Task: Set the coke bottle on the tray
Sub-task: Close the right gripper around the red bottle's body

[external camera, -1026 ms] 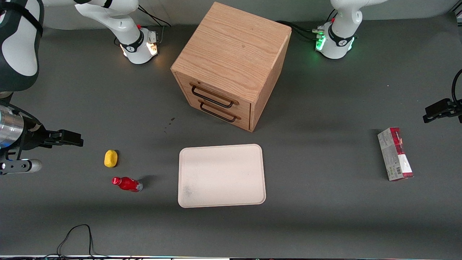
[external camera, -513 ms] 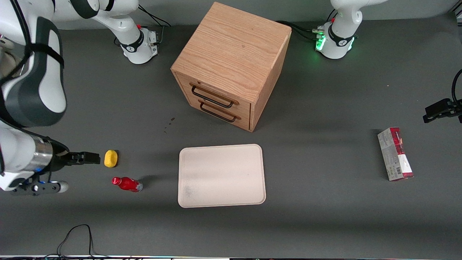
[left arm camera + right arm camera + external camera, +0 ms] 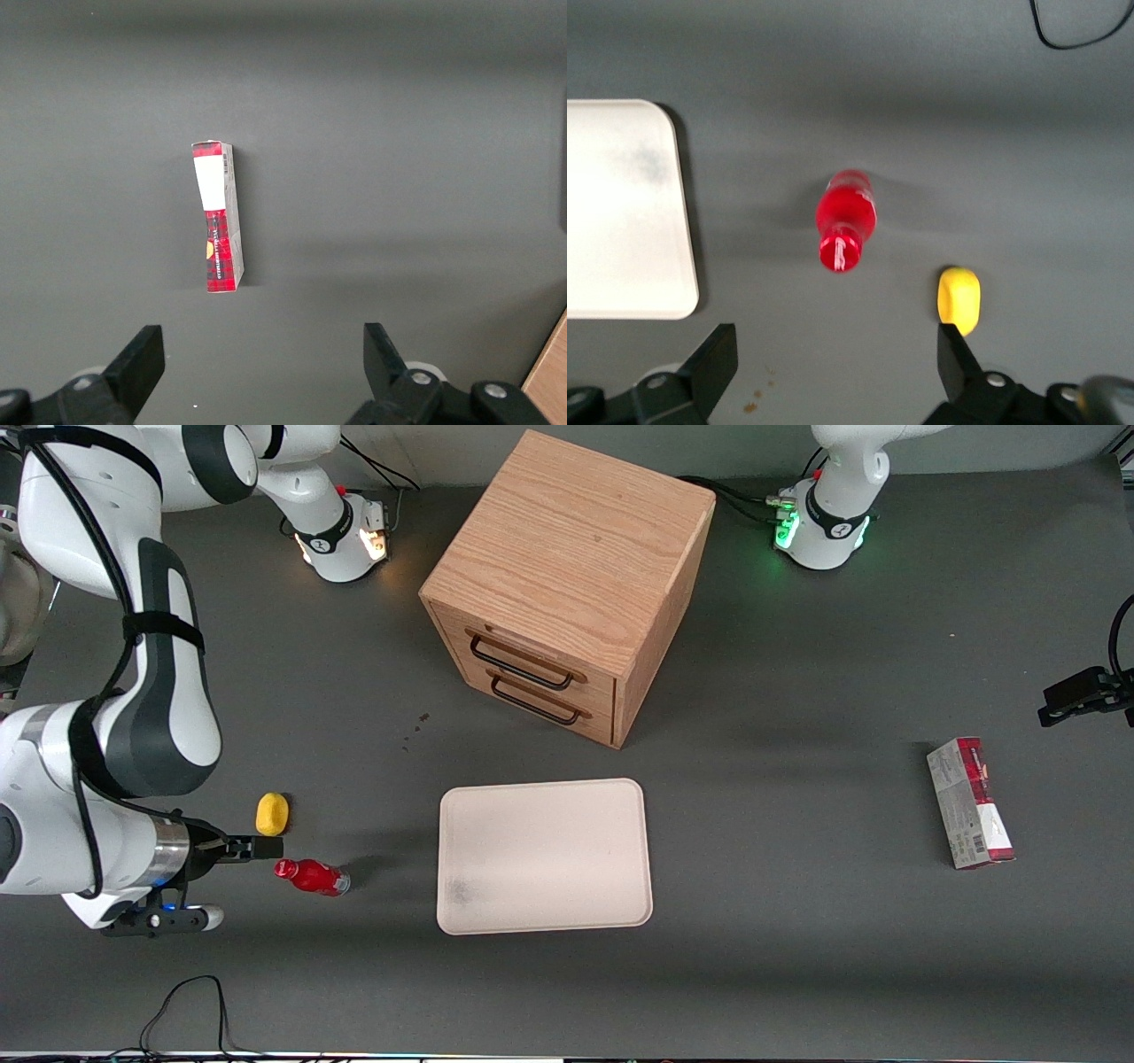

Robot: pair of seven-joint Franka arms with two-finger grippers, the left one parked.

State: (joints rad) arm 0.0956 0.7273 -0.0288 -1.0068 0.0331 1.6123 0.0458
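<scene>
Over the last second the claw [image 3: 266, 849] is brought in from the working arm's end of the bench [image 3: 797, 957] toward the bottle [image 3: 311, 876]; it is now placed just beside the bottle's cap, well above it, and just nearer the front camera than the yellow lump [image 3: 272, 813]. The bottle itself is not shifted: it is left lying on its side on the bench, near the tray [image 3: 461, 797] but apart from it, on the working arm's side of the tray.

In the right wrist view the claw's fingers [image 3: 713, 359] are seen spread wide, with nothing held, and the bottle [image 3: 845, 218] lies ahead of the gap between them. The approach is judged still under way; the grasp is not yet made.

The tray [image 3: 678, 292] is seen with nothing on it, only a faint grey smudge on its surface. The cabinet [image 3: 567, 584] is set farther from the front camera than the tray, both drawers shut, contents not visible. A red-and-grey box [image 3: 970, 803] lies toward the parked arm's end, well apart from the tray.
</scene>
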